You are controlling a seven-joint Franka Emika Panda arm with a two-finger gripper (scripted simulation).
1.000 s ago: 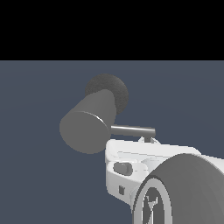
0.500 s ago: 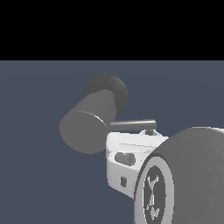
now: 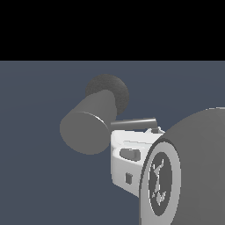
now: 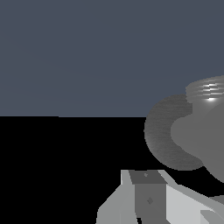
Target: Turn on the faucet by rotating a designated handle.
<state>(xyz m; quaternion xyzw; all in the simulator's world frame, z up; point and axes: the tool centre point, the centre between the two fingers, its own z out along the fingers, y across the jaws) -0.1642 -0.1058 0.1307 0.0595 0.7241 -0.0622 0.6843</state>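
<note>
Faucet (image 3: 85, 131): grey cylinder tilted toward the camera, unchanged.
Handle (image 3: 134, 123): rod tipped slightly higher than before.
Gripper (image 3: 154, 128): risen, right under the handle's end; jaws' state cannot be told.

A thick matte grey faucet (image 3: 90, 125) is seen tilted — flat round face toward seven o'clock. The thin shiny handle (image 3: 134, 123) projects toward three o'clock, nearly level.

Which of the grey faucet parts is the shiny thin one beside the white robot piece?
The handle: a thin, shiny rod jutting sideways from the faucet, whose thick cylinder and rough round base are matte.
</note>
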